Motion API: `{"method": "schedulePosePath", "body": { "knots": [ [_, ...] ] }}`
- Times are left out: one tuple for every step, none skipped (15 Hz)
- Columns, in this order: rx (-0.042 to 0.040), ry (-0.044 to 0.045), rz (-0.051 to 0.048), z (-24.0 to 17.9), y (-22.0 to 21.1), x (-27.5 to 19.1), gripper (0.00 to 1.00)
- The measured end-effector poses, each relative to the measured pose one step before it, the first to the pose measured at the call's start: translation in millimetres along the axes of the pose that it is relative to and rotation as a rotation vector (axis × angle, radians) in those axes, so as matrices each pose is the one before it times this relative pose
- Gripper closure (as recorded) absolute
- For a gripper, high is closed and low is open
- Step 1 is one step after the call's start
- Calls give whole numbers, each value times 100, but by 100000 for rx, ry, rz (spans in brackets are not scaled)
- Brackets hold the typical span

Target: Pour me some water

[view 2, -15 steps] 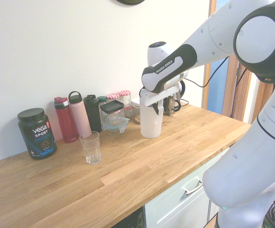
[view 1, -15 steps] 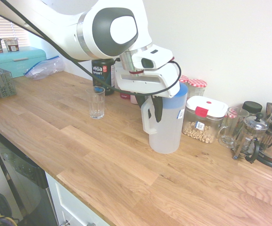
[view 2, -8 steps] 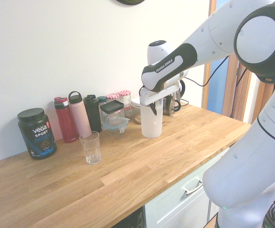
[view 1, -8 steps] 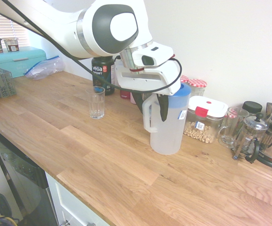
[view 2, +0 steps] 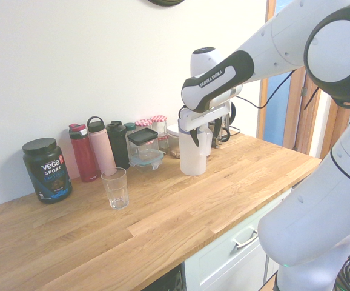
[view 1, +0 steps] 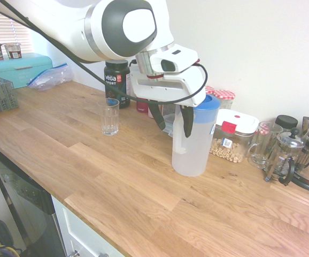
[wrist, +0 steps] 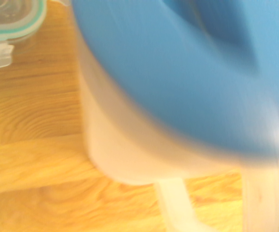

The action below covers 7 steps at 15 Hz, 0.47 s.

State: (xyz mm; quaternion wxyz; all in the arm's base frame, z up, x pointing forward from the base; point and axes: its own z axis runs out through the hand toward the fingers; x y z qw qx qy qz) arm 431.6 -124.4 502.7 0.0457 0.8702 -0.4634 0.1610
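First exterior view
Pitcher: the frosted white pitcher [view 1: 191,140] with a round blue lid [view 1: 207,102] stands upright on the wooden counter [view 1: 117,176], toward the back edge near the wall.
Water: the water [view 1: 188,159] inside is hard to make out through the frosted wall; its level cannot be told.
Gripper: the gripper [view 1: 171,120] reaches down at the pitcher's side, one dark finger in front of the body and the other to the side of it; the fingers stand apart and whether they press on the handle cannot be told.
Glass: an empty drinking glass [view 1: 110,116] stands well apart from the pitcher, further along the counter.
Neighbours: a cereal container [view 1: 231,135] with a white lid sits just beside the pitcher; a black Vega Sport tub [view 1: 116,83] stands at the wall behind the glass.

Second exterior view
Pitcher: the pitcher [view 2: 192,153] stands under the gripper [view 2: 199,134] near the back edge of the counter [view 2: 163,224].
Glass: the glass [view 2: 115,188] stands toward the middle, in front of a pink bottle [view 2: 100,147] and a dark-red bottle [view 2: 83,152].
Tub: the Vega Sport tub [view 2: 46,170] stands at the wall.

Wrist view
Lid: the blue lid [wrist: 188,72] fills most of the blurred frame, with the white pitcher wall [wrist: 125,150] below it and counter wood [wrist: 33,159] around.
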Motion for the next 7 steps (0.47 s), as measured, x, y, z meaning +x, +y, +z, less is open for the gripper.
{"method": "schedulePosePath", "body": {
  "knots": [
    [1858, -2865, -973, -1042, 106, -463, 0],
    [2161, -3292, -1520, -1409, 97, -660, 0],
    [1932, -3063, -1966, -1591, 18, -799, 0],
    [1697, -2597, -2079, -1562, -102, -938, 0],
    [978, -1759, -1883, -1102, -278, -1031, 0],
    [583, -1224, -1840, -677, -481, -1036, 0],
    [299, -956, -1712, -281, -553, -814, 0]
  ]
}}
